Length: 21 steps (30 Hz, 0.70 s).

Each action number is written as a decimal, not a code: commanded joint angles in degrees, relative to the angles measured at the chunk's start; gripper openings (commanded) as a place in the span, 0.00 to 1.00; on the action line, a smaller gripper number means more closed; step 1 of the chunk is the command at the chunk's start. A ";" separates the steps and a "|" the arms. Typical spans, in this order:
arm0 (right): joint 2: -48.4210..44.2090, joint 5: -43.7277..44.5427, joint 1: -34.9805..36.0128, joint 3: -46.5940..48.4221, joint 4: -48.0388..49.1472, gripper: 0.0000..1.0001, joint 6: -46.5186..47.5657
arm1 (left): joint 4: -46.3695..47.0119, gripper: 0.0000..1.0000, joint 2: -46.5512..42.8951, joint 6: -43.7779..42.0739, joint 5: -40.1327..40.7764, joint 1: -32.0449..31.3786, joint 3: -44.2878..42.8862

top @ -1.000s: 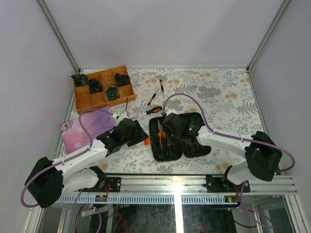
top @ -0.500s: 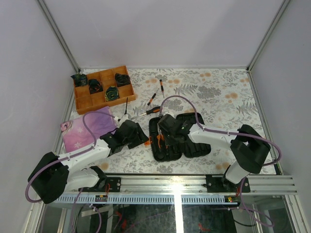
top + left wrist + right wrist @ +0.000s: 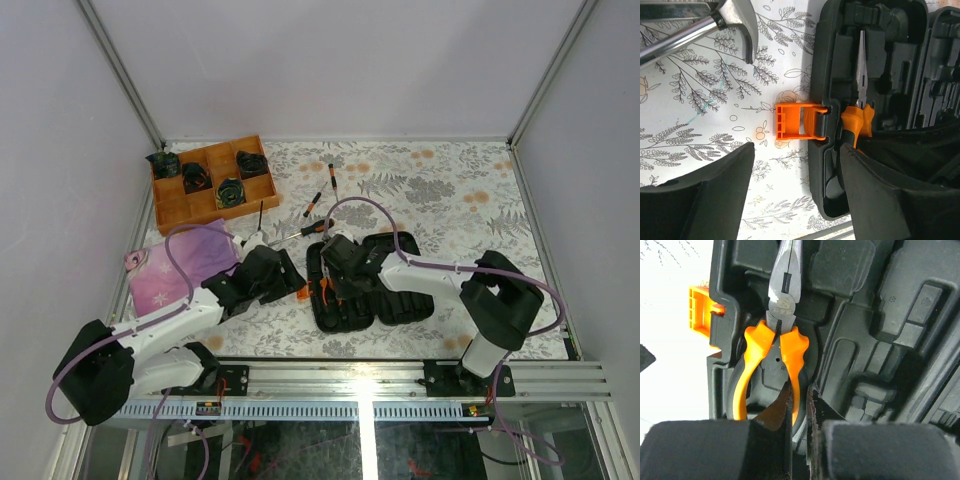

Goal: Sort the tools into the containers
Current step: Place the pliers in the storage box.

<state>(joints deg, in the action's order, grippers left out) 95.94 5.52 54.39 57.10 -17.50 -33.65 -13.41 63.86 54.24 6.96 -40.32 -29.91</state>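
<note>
**Right tool (image 3: 799,405) closed on the pliers as they lie in the case**

Right tool's fingers stand almost together, with one orange handle of the pliers (image 3: 779,325) running down between them. It reads as a pinch on that handle, though the contact itself is hidden under the fingers. The pliers lie flat in a moulded slot of the open black plastic case (image 3: 865,315), steel nose pointing away from the wrist and handles toward it. They sit in the half that carries the orange latch tab (image 3: 795,120).

The left tool (image 3: 796,150) has its fingers well apart and holds nothing. One finger hangs over the flowered surface (image 3: 700,100) and the other over the case's edge, with the tab between them. Just beyond it on the surface lies the steel-headed hammer (image 3: 735,22).

Farther out, an orange-and-black screwdriver (image 3: 318,226) rests just beside the case's far edge. Two short drivers (image 3: 311,204) lie a little beyond that. The wooden divided tray (image 3: 172,208) and a purple cloth (image 3: 175,265) lie off to the left.

The step in hand looks like seating the pliers. Next, the right tool would need to let go and lift straight up, so the handle is not dragged out of its slot. The hammer is the nearest piece for the left tool, and taking it by the shaft would be easier than by the head.
</note>
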 commanded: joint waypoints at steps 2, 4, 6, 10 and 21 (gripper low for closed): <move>1.46 2.09 0.37 3.56 0.93 0.00 0.47 | -1.90 0.73 -1.91 -2.21 4.17 0.50 -2.58; 2.11 2.38 0.45 4.21 0.56 0.00 0.76 | -1.97 0.76 -2.43 -2.44 4.69 0.50 -2.86; 2.79 3.14 0.44 4.97 -0.33 0.00 0.68 | -1.97 0.80 -2.78 -2.47 4.93 0.50 -3.02; 3.84 5.46 0.38 6.15 -2.28 0.00 0.29 | -1.97 0.86 -3.11 -2.54 5.23 0.50 -3.27; 4.88 7.37 0.45 6.90 -4.68 0.00 -1.77 | -3.31 1.00 -3.49 -2.30 6.33 0.56 -3.87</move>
<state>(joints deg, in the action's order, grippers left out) 100.33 10.39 54.43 62.22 -20.29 -33.69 -15.57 61.30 52.58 11.00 -40.10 -31.92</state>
